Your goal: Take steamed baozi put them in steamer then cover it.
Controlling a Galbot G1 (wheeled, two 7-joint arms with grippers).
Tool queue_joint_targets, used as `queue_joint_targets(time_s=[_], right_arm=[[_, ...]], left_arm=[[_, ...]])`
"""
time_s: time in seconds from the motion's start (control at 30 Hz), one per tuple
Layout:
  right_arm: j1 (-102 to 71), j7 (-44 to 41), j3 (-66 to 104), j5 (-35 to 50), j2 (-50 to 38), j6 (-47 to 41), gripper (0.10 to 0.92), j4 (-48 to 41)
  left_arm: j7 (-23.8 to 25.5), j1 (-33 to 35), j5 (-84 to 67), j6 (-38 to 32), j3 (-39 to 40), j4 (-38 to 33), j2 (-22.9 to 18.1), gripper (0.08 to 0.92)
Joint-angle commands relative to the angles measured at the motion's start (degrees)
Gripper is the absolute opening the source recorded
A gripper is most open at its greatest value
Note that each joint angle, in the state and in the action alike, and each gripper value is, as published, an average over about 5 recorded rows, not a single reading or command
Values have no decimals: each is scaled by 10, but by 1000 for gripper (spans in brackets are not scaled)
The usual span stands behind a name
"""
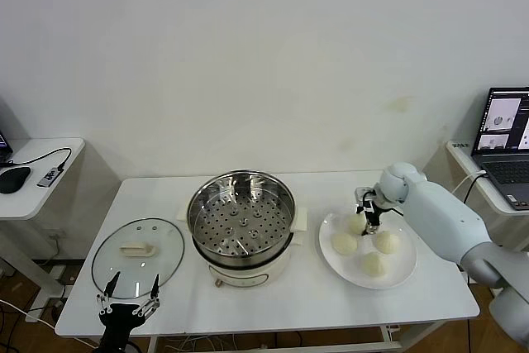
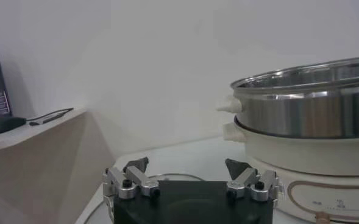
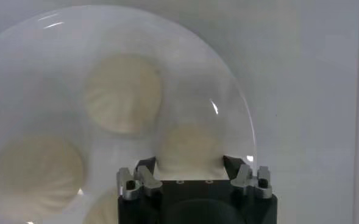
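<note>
1. On the white desk [image 1: 273, 303], the task has barely begun: nothing has yet gone into the steamer, and by my reading every step is still to do.
2. At the centre of the desk, the steamer [image 1: 241, 225] stands open, its perforated tray bare; no writing on its white base can be read.
3. At about nine o'clock from the steamer, the glass cover [image 1: 137, 257] lies flat on the desk with its white handle up, not yet used.
4. At three o'clock from the steamer sits a white plate [image 1: 402, 274] carrying all four steamed baozi [image 1: 345, 244].
5. Over the plate's far edge, at its eleven o'clock, the right claw [image 1: 361, 219] is down on one baozi [image 3: 190, 146], its fingers set close on either side of the bun; a firm hold I cannot confirm, so I judge this the first pick-up under way.
6. Near the desk's front edge, at six o'clock from the cover, the left claw [image 1: 131, 293] hangs idle, spread wide and empty.
7. No brand or label is legible anywhere.
</note>
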Motion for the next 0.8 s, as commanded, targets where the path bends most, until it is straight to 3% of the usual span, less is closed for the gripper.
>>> queue_joint_targets(time_s=[0.03,0.33,0.8], right_arm=[[0,-2,-1,-2,6,0,616,-6],[23,-1,-32,34,-23,-5,606,29],[188,-6,-137,225,-93,-50,611,174]], left_arm=[[0,0,0,0,0,0,0,823],[1,-3,-2,0,-1,1,3,823],[12,-9,-50,-1,3,9,17,823]])
